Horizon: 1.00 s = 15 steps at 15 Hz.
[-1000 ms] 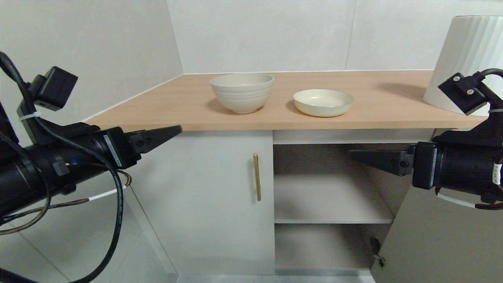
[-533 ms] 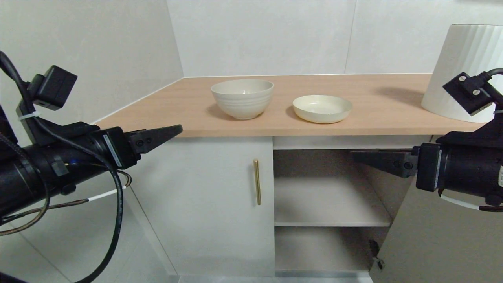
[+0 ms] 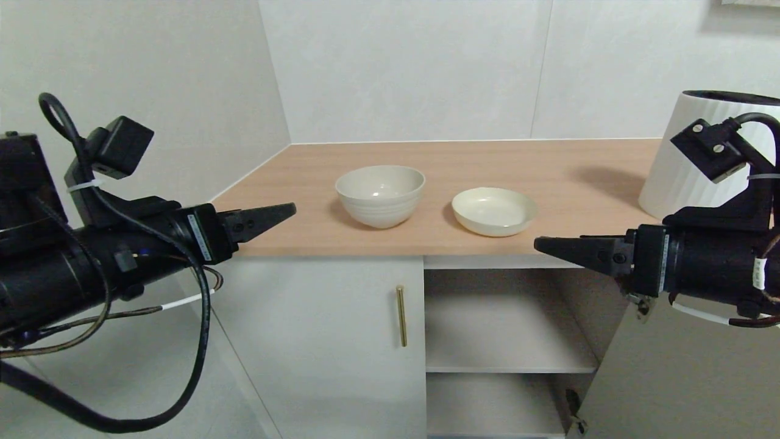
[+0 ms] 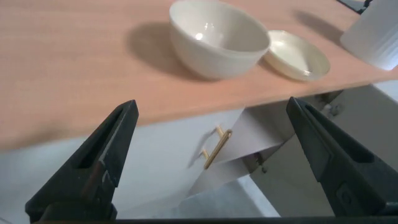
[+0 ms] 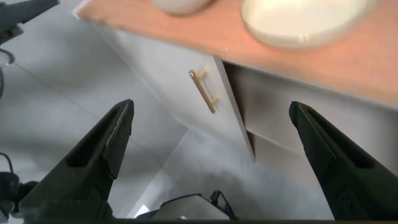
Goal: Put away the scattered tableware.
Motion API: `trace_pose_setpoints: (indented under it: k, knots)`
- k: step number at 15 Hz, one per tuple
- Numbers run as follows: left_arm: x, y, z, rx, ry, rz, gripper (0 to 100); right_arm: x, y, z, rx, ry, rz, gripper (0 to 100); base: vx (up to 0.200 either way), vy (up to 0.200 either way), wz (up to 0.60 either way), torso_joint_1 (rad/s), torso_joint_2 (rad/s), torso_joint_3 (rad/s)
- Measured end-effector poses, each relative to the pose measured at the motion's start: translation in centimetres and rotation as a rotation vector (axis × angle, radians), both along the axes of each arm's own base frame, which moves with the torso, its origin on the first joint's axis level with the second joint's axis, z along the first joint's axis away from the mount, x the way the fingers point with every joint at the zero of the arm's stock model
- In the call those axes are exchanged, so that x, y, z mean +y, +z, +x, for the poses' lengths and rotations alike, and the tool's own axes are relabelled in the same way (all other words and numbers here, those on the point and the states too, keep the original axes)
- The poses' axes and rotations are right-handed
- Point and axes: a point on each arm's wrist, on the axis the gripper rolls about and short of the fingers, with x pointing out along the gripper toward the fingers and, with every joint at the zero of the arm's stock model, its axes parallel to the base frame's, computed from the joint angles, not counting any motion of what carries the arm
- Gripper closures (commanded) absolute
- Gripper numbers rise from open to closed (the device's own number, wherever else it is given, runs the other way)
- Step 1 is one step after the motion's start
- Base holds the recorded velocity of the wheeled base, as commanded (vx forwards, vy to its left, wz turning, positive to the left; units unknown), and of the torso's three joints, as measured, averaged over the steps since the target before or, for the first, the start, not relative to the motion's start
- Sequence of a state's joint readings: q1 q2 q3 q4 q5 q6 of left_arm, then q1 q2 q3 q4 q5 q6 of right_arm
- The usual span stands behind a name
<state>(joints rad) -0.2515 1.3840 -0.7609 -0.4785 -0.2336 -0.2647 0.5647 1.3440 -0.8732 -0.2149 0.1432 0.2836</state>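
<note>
A deep cream bowl (image 3: 379,195) and a shallow cream dish (image 3: 493,211) stand side by side near the front edge of the wooden countertop (image 3: 585,201). My left gripper (image 3: 275,214) hovers at counter height, left of the bowl and apart from it. In the left wrist view it (image 4: 211,155) is open, with the bowl (image 4: 217,37) and dish (image 4: 297,55) ahead of it. My right gripper (image 3: 549,247) hangs just in front of the counter edge, right of and below the dish. It (image 5: 211,155) is open and empty, the dish (image 5: 298,18) ahead.
Under the counter, the left cabinet door with a brass handle (image 3: 400,316) is shut. The right compartment stands open, showing a bare shelf (image 3: 509,341); its door (image 3: 670,378) swings out at the right. A tall white ribbed container (image 3: 694,158) stands on the counter's right end.
The head camera has risen, so the counter sits lower in view and is seen more from above. Both grippers have stayed at about the same height, still open.
</note>
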Motion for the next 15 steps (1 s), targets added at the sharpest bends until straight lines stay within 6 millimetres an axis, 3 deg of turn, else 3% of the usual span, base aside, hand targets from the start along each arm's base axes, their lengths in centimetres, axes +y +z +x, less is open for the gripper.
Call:
trace_pose_setpoints:
  k: [6,9,12,15]
  knots:
    - [-0.9,-0.8,2.7,0.055,0.000,-0.005,0,0.6,-0.6,2.0,-0.020,-0.020,0.011,0,0.000,0.000,0.00,0.129,-0.34,-0.208]
    - [-2.4,-1.0,4.6,0.189,-0.012,-0.037,0,1.1,-1.3,4.7,-0.021,-0.097,0.000,0,0.000,0.000,0.00,0.007,-0.02,-0.009]
    - [-4.1,-0.6,6.4,0.398,0.028,-0.188,0,1.6,-1.9,7.4,0.007,-0.270,-0.060,0,0.000,0.000,0.00,0.000,0.00,0.000]
    - [-5.4,-1.1,8.4,0.422,0.078,-0.207,0,1.9,-2.5,8.5,0.016,-0.320,-0.080,0,0.000,0.000,0.00,0.000,0.00,0.000]
